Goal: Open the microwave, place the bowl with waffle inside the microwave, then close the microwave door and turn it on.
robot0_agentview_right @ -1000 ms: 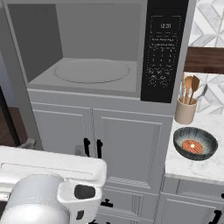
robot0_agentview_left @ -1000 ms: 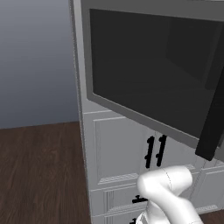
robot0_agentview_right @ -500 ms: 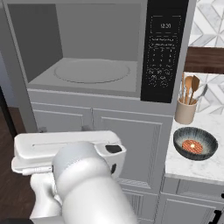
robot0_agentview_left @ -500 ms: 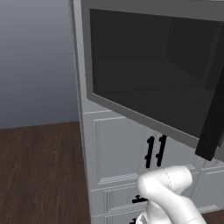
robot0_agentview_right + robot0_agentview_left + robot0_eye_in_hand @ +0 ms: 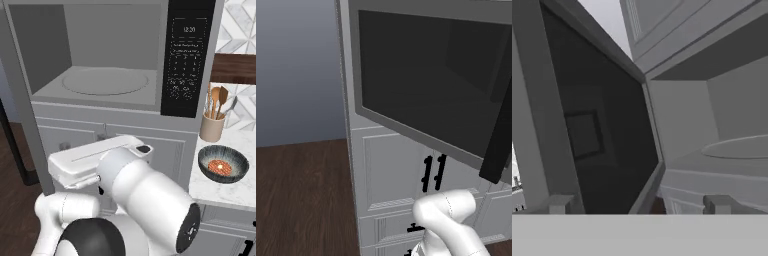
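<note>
Left base view: the microwave door (image 5: 426,95) stands swung wide open, dark glass facing out, its black bar handle (image 5: 500,145) at the right edge.
Right base view: the microwave (image 5: 112,55) cavity is open and bare, turntable (image 5: 105,81) visible; the bowl (image 5: 223,164) sits on the white tabletop (image 5: 210,187) just right of it, holding a round reddish-brown waffle (image 5: 219,165); beside it a utensil crock (image 5: 211,127) holds wooden spoons.
Hand view: the hand (image 5: 639,204) has its fingers spread apart, nothing between them, aimed at the door's hinge edge.
Risk: swinging toward the bowl, the arm could likely clip the open door or the crock, or tip the bowl on pickup.
</note>
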